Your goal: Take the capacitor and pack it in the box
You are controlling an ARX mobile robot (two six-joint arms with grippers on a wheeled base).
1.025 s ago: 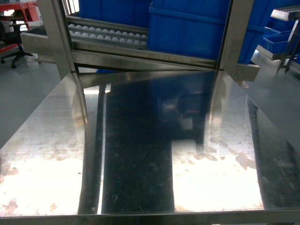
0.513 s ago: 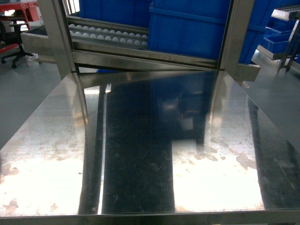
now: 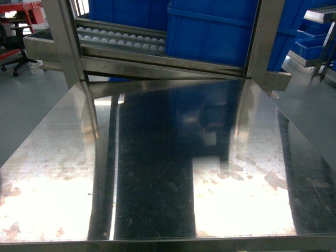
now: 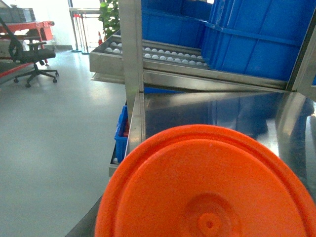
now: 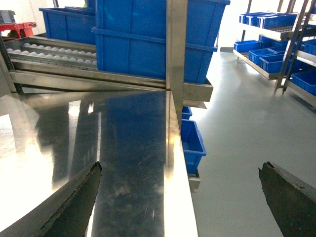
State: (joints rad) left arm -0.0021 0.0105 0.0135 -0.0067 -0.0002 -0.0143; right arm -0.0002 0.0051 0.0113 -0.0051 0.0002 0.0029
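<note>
A large orange round plastic disc [image 4: 207,187] with a dimple at its centre fills the lower part of the left wrist view, close to the camera. It hides the left gripper's fingers, and I cannot tell whether it is the capacitor. The box is out of view. My right gripper [image 5: 180,167] is open, its dark fingers [image 5: 74,207] spread wide, astride the right edge of the steel table [image 5: 123,138]. Nothing is between them. Neither gripper shows in the head view, where the table [image 3: 157,157] lies bare.
Large blue bins [image 3: 210,31] stand on a sloping roller rack [image 3: 121,39] behind the table, between steel uprights [image 3: 63,42]. A small blue bin [image 5: 192,140] sits low by the table's right side. Shelves of blue bins [image 5: 276,44] stand at the far right, an office chair [image 4: 29,54] at the far left.
</note>
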